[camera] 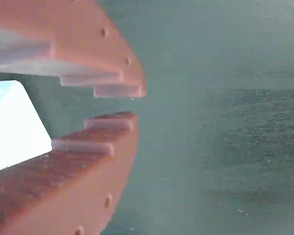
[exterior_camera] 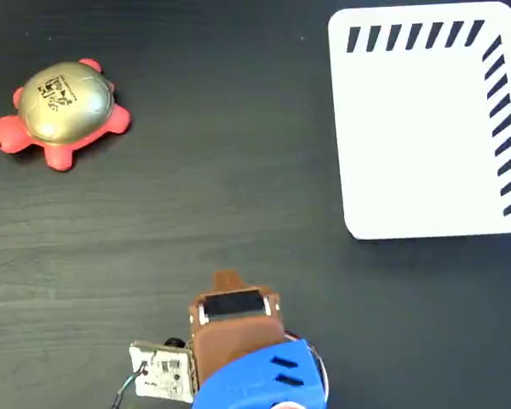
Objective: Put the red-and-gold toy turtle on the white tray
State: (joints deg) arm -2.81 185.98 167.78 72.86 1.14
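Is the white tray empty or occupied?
Empty. The white tray carries nothing in the fixed view; the red-and-gold toy turtle sits upright on the dark table, far left.

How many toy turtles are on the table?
1. The turtle sits at the upper left of the fixed view, far from the white tray at upper right. None looks hidden.

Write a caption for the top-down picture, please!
A toy turtle waits far left on a dark table, the white tray sits far right, and the robot's gripper rests between, low down.
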